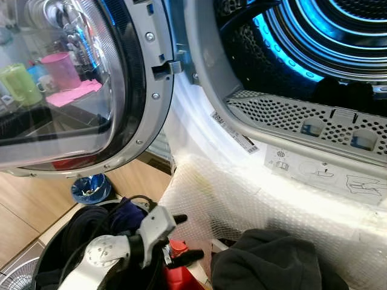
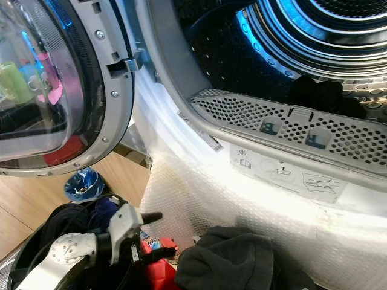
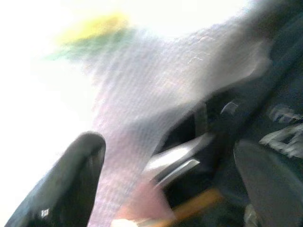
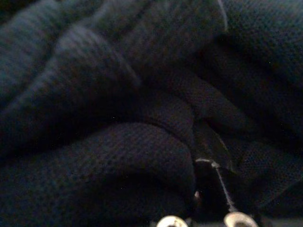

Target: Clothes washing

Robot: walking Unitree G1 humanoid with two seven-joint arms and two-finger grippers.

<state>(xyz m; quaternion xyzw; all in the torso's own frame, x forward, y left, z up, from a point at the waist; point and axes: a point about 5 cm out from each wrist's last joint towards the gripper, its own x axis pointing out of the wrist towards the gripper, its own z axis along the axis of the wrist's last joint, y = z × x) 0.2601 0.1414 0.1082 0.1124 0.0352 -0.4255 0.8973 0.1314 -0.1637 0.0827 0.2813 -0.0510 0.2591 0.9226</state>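
The tumble dryer's drum (image 1: pixel 314 36) stands open and lit blue, with its round glass door (image 1: pixel 66 84) swung out to the left. A dark garment (image 1: pixel 266 261) is bunched up low in front of the machine's opening. The right wrist view is full of this dark knit fabric (image 4: pixel 118 118), pressed close around one finger (image 4: pixel 212 147), so my right gripper looks shut on it. My left gripper (image 1: pixel 188 237) hangs open at the lower left, over a black basket (image 1: pixel 48 257) of dark clothes (image 1: pixel 97 220). Its two fingers (image 3: pixel 71 179) stand wide apart and hold nothing.
Bubble wrap (image 1: pixel 242 199) covers the machine's front below the opening. A red container (image 1: pixel 178 273) stands between the basket and the garment. A blue bag (image 1: pixel 91 188) sits on the pale floor (image 1: pixel 24 205) under the door. A perforated lint grille (image 1: pixel 302 115) lines the opening's lower rim.
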